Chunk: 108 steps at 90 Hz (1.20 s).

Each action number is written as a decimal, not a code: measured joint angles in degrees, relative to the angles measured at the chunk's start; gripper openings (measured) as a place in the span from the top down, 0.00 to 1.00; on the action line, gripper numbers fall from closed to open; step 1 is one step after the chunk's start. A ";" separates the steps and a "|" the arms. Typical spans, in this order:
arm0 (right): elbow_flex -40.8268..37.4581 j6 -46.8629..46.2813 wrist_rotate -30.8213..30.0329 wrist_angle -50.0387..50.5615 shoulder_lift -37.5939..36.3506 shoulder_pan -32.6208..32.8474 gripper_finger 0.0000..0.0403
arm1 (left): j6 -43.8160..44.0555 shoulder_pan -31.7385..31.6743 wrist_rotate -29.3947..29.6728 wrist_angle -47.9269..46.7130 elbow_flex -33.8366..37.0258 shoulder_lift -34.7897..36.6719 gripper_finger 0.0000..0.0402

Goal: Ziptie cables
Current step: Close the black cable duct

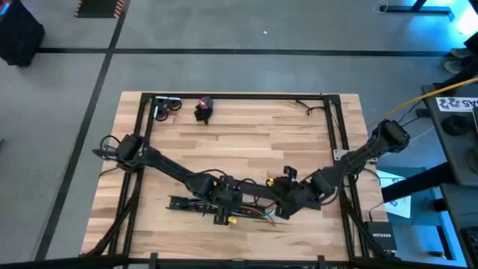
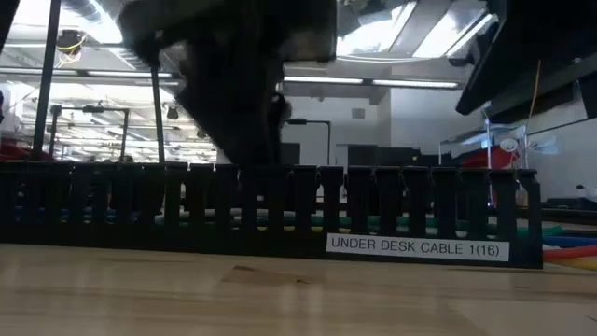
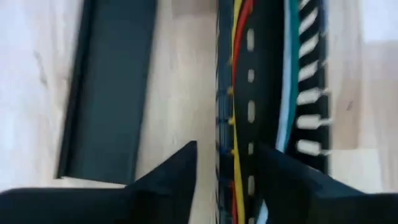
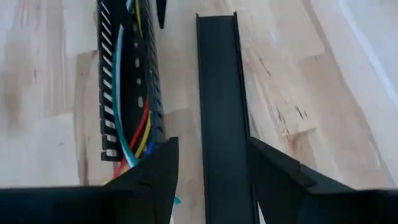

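The cables (image 4: 138,134) lie inside a slotted black cable duct (image 4: 106,93), red, yellow, teal and blue strands running lengthwise along its channel, and their ends spill out of the duct's end onto the wooden table (image 1: 246,134) near its front edge. In the left wrist view the same cables (image 3: 239,74) run down the duct (image 3: 308,93), with the white-looking gaps between the duct's fingers plain along one wall. From table level the duct (image 2: 280,205) stands as a comb of upright black teeth, with a white label (image 2: 418,247) reading "UNDER DESK CABLE 1(16)".

Beside the duct, parallel and just apart from it, lies a flat black cover strip (image 4: 222,99); it also shows in the left wrist view (image 3: 109,87).

The left gripper (image 3: 225,168) sits over the duct, fingers apart, straddling the duct's far wall and clamping nothing. The right gripper (image 4: 211,165) is spread too, its two dark fingers either side of the cover strip, with no contact I can make out. From above, both arms meet over the duct at the table's front centre, left gripper (image 1: 228,203) and right gripper (image 1: 280,203) close together.

At the far edge of the table sit a small dark object with a pink top (image 1: 204,108) and a metallic tool (image 1: 166,108).
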State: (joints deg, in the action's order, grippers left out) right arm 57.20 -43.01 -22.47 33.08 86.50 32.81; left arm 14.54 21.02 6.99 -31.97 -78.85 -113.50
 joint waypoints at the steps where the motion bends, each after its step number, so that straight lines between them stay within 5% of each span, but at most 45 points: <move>1: -0.11 -0.07 -0.03 -0.07 0.00 0.00 0.56 | -0.01 -0.02 -0.06 -0.24 0.00 -0.03 0.72; 19: -0.73 1.07 0.19 -0.44 0.00 -0.43 0.56 | 1.06 -0.06 0.24 -8.00 0.00 -0.28 0.97; 40: -0.73 6.04 -0.34 -3.59 -0.02 -2.61 0.56 | 3.97 2.77 0.31 -17.46 0.01 -0.02 0.99; 81: -0.71 12.26 4.08 -7.51 7.14 -6.25 0.37 | 8.14 5.90 0.53 -19.12 0.37 2.52 0.80; 108: -0.71 12.99 5.67 -11.23 14.87 -6.23 0.54 | 7.78 6.12 1.07 -19.78 0.35 4.88 0.75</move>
State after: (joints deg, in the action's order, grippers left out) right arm 56.49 -30.02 -16.80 21.85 101.37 26.59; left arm 22.32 27.14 8.05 -51.75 -78.50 -108.62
